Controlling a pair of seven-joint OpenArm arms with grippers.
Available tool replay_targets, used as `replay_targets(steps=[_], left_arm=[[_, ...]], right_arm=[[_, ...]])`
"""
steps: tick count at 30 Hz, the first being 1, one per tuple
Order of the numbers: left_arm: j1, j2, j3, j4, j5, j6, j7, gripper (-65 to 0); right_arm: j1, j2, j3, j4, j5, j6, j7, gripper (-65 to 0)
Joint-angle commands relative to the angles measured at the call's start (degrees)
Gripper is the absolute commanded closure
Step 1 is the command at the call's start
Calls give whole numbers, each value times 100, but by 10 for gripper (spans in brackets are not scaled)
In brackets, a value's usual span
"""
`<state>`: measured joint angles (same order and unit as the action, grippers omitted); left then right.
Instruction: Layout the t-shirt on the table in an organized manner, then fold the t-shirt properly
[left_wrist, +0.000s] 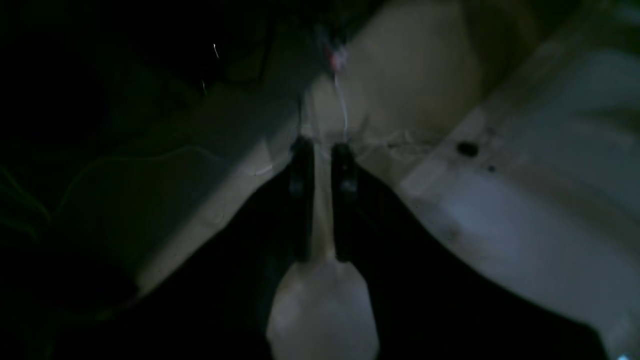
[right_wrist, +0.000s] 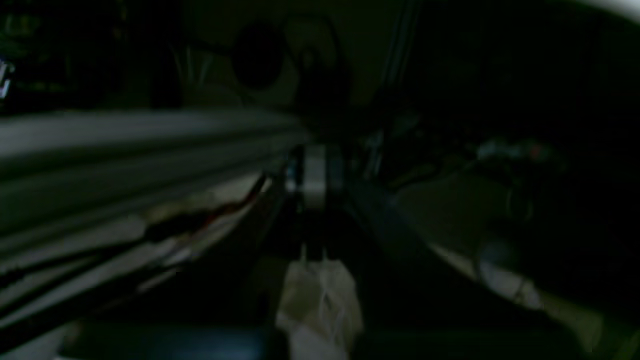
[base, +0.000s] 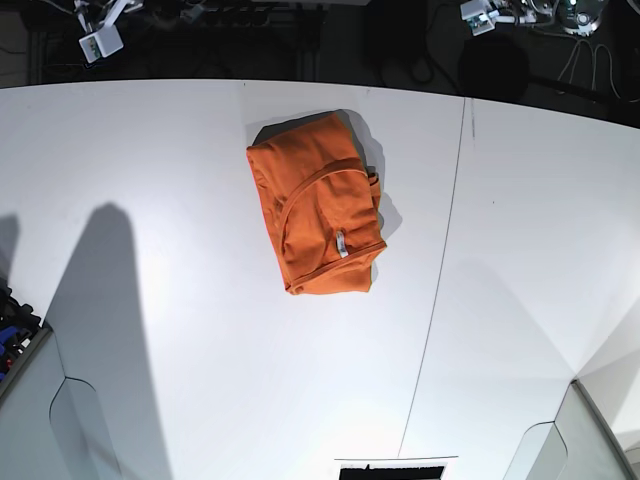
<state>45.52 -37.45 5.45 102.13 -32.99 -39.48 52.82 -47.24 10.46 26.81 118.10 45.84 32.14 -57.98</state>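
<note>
The orange t-shirt (base: 320, 205) lies folded into a compact, slightly tilted rectangle on the white table (base: 150, 300), just behind its middle. The ribbed neckline curves across the top layer and the white label (base: 341, 243) shows. Both grippers appear partly at the top edge of the base view. In the dim left wrist view my left gripper (left_wrist: 321, 150) has its two dark fingers nearly together, holding nothing, over pale surfaces away from the shirt. In the very dark, blurred right wrist view my right gripper (right_wrist: 315, 165) looks closed and empty. The shirt shows in neither wrist view.
A thin dark seam (base: 440, 270) runs down the table to the right of the shirt. Grey housings sit at the near left corner (base: 40, 400) and near right corner (base: 590, 430). Cables and gear lie beyond the curved far edge (base: 300, 82).
</note>
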Motion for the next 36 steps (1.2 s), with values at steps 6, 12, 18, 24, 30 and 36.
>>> replay_targets(steps=[6,12,18,24,30,36], left_arm=[[-17,-35,754,-1145,809,-52,-765,-67],[-651,446,1386,-2382,1582,734,-933,-67],[-1467,835,1676,-3335,1738,1368,-603,-67],[-2271,1069,1934,-3901,1751,1657,-481,-67],[-2800,1082,2420,-3919,1738,1665,-481,-67],[-2966,1091,2618,-3919,1740,2087,-476,-67]], right_arm=[[-251,35,-719,-68,-433,20,72,0],[-177,122,-1777,-800,-1134,-94,177,0],[251,127,-2806,-1860,-2192,-577,170,0],[1034,125,-3397,-3436,-2507,-837,26,0],[1561,74,-3545,-4380,-2505,-837,7,0],[1731,81,-3545,-4341,-2581,-837,-334,0]])
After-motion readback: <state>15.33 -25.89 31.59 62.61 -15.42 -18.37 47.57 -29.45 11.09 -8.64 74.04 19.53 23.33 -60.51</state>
